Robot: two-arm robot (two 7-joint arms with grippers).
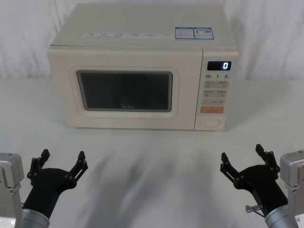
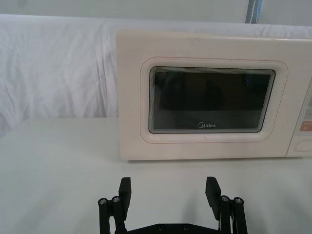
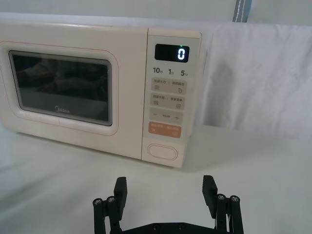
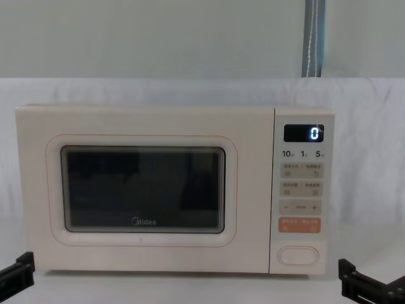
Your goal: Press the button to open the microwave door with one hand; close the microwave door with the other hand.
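The cream microwave stands at the back of the table, its door [image 1: 124,97] [image 4: 145,190] [image 2: 204,105] [image 3: 68,95] shut flush, with a dark window and a Midea logo. The wide cream button [image 1: 211,123] [image 4: 299,255] [image 3: 163,151] sits at the bottom of the control panel, under the orange key. My left gripper [image 1: 62,159] [image 2: 168,192] is open near the table's front left, well short of the door. At the front right my right gripper [image 1: 242,154] [image 3: 165,191] is open too, in front of and below the panel. Neither touches the microwave.
A white cloth covers the table [image 1: 152,156] and the wall behind. The display [image 1: 219,66] reads 0. Bare table lies between the grippers and the microwave's front. A grey strap [image 4: 313,38] hangs behind at the right.
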